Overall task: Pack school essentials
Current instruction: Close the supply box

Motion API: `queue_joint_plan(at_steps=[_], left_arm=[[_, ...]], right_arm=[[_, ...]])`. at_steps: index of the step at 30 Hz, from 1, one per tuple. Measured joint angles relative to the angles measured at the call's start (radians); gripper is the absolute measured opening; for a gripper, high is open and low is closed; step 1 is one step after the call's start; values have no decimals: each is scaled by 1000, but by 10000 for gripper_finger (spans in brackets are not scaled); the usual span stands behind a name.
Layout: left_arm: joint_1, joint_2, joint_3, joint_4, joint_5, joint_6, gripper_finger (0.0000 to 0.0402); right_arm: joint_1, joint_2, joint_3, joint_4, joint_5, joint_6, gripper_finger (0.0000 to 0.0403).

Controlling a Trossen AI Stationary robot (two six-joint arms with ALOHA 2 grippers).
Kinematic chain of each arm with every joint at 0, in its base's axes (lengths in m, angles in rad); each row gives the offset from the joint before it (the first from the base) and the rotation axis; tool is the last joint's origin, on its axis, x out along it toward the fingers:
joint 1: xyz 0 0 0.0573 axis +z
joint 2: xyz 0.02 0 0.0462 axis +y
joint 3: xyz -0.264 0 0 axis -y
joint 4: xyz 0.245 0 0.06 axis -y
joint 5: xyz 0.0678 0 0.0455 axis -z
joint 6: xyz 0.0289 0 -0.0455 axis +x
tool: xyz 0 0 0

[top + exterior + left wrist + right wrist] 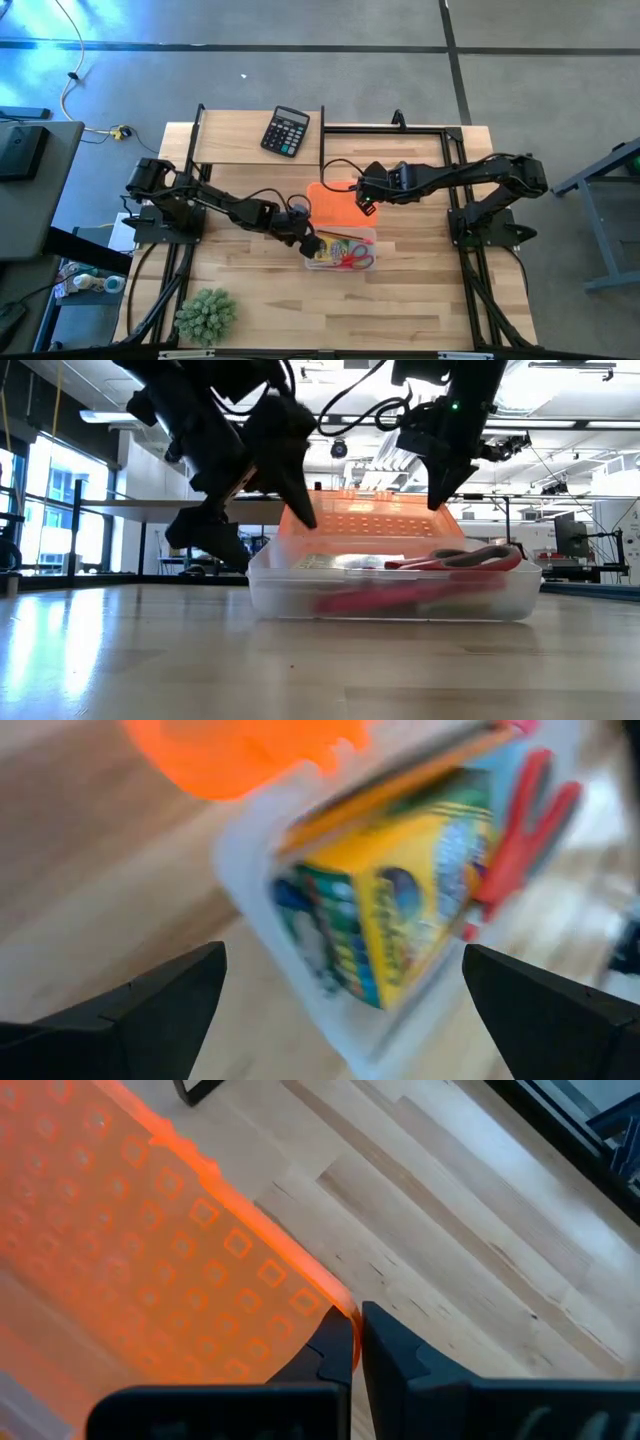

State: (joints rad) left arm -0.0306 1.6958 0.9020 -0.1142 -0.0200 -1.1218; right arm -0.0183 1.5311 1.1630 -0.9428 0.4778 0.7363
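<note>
A clear plastic box (343,266) sits mid-table. Inside lie the yellow-green crayon pack (400,910) and the red-handled scissors (520,840), also seen in the low view (460,558). The box's orange lid (335,205) stands open, tilted up on its far side (370,520). My right gripper (357,1350) is shut at the lid's right corner. My left gripper (342,955) is wide open and hovers over the box's left end (311,246), the crayon pack just ahead of it. Eraser and note pad cannot be made out. My right gripper pinches the orange lid by its free edge, at the right corner (335,1312), between both fingers. The fingers (440,490) come from above, pointing down and slanting from the table's right. The lid stays tilted up behind the box, its lower edge at the box's far rim.
A black calculator (286,131) lies near the table's far edge. A green spiky plant (206,314) stands at the near left corner. Bare wood lies on the near side of the box and to its right. Black frame rails (400,128) border the far right.
</note>
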Motion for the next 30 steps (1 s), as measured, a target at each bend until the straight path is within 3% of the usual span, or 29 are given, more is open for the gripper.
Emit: queue_joint_plan(at_steps=[10, 30], left_arm=[[40, 3, 1, -62, -74, 0, 394], [74, 18, 1, -134, -220, 0, 394]], right_arm=[[61, 0, 0, 5, 27, 52, 0], [77, 0, 0, 17, 26, 50, 0]])
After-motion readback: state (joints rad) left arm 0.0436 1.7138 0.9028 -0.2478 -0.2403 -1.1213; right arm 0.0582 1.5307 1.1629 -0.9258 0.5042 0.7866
